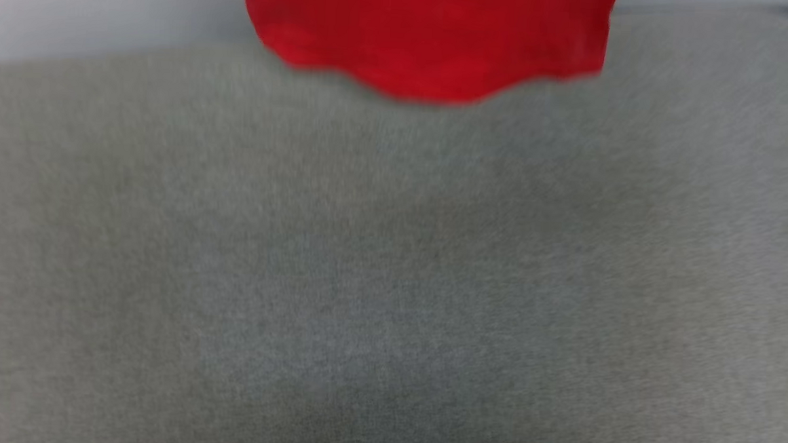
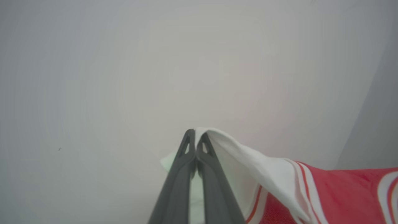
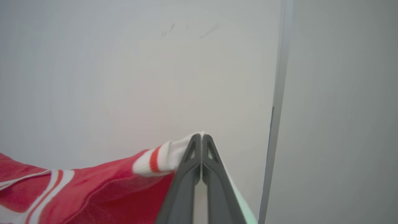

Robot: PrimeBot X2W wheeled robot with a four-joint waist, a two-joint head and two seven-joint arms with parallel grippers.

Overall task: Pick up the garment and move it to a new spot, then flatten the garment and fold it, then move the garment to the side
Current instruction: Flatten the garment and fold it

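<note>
My left claw [image 2: 196,132] is clenched on the white sleeve of the red shirt [image 1: 433,39], bottom middle of its wrist view. My right claw [image 3: 201,135] grasps a red-striped white cuff. The shirt's red cloth shows at the head view's top centre, above a blurred grey surface [image 1: 392,280].

My head view is soft with blur: the grey surface [image 1: 392,280] shows a faint grain, the garment [image 1: 433,46] has a smeared hem, and a dim shadow pools low in the middle. Both wrist views give me flat, hazy light, with the dark fingers [image 2: 178,180] fairly crisp against a washed-out wall [image 2: 93,77].
</note>
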